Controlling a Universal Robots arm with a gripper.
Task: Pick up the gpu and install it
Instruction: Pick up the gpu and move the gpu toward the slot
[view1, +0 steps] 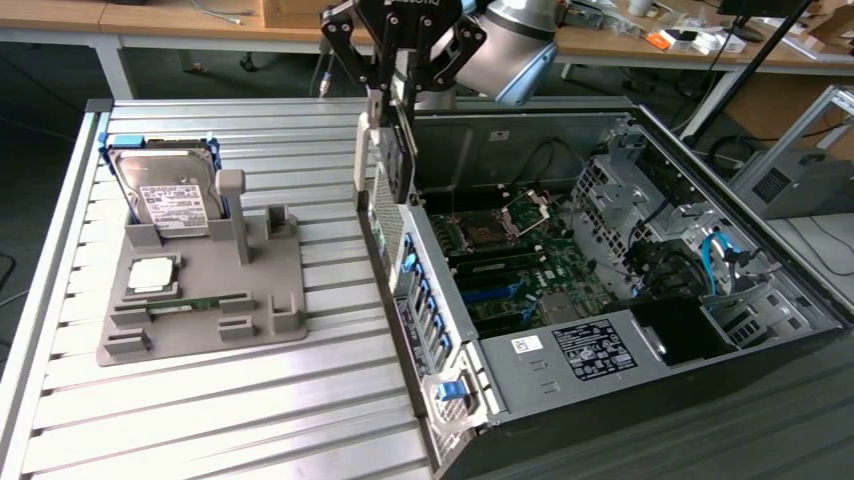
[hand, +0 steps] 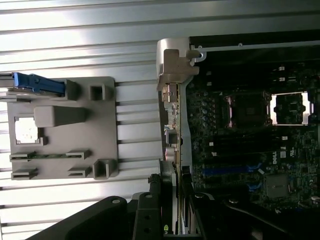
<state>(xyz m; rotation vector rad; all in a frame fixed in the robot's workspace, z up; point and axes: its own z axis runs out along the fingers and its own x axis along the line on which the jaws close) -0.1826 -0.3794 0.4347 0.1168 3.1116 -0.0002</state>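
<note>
Gpu (view1: 390, 165) is hanging edge-down in the air, and I am holding it clamped between the gripper (view1: 391, 95) fingers, which are closing on its upper edge. In the exterior view it is hovering just above the rear wall of the open computer case (view1: 534, 150), with its silver bracket facing the exterior view's left. From the wrist view I am looking down along the gpu (hand: 171, 130) seen edge-on, running out from the gripper (hand: 171, 187), with the bracket at its far end. It is lining up along the edge of the motherboard (hand: 240, 145). On the exterior view's left, well apart from the case, the grey holder (view1: 200, 310) is sitting on the slatted metal surface (view1: 200, 400), carrying the upright hard drive (view1: 167, 195) and the green memory stick (view1: 200, 301).
</note>
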